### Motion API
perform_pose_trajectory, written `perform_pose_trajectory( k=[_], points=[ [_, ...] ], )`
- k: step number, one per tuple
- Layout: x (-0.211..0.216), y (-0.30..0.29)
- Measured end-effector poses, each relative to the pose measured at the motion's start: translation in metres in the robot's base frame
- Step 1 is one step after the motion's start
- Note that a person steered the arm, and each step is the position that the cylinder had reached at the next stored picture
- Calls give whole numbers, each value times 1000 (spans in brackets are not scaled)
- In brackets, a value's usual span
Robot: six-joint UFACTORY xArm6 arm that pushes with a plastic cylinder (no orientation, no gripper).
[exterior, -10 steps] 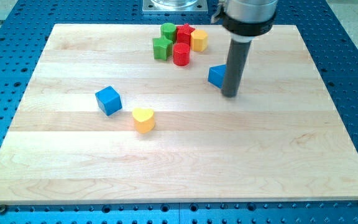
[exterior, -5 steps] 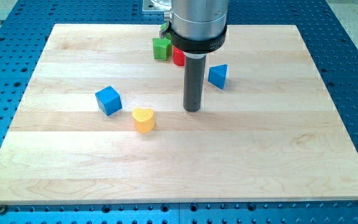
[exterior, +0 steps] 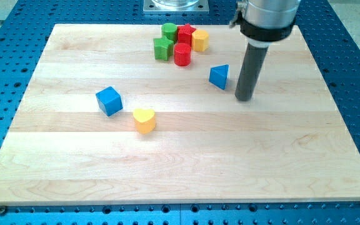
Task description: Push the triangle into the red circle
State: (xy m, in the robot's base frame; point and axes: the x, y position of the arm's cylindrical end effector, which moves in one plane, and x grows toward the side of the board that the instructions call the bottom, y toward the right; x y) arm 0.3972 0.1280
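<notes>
The blue triangle [exterior: 219, 76] lies on the wooden board right of centre, toward the view's top. The red circle [exterior: 182, 54], a red cylinder, stands up and to the left of it, at the lower edge of a cluster of blocks. My tip [exterior: 245, 97] rests on the board just right of the blue triangle and a little lower, with a small gap between them. The dark rod rises from it to the arm's head at the view's top.
The cluster at the view's top holds a green cylinder [exterior: 169, 30], a green block [exterior: 162, 48], another red block [exterior: 186, 33] and a yellow block [exterior: 200, 40]. A blue cube [exterior: 109, 100] and a yellow heart [exterior: 144, 120] lie left of centre.
My tip swung left past the triangle to the board's middle, then came back to the triangle's right side. The blue triangle has barely moved. The other blocks are unchanged.
</notes>
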Motion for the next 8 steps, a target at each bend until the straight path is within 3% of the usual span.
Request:
perform_pose_trajectory(
  k=[1, 2, 4, 5, 7, 8],
  points=[
    [-56, -10],
    [-52, -23],
    [35, 25],
    [35, 14],
    [-28, -25],
    [-28, -25]
  ],
)
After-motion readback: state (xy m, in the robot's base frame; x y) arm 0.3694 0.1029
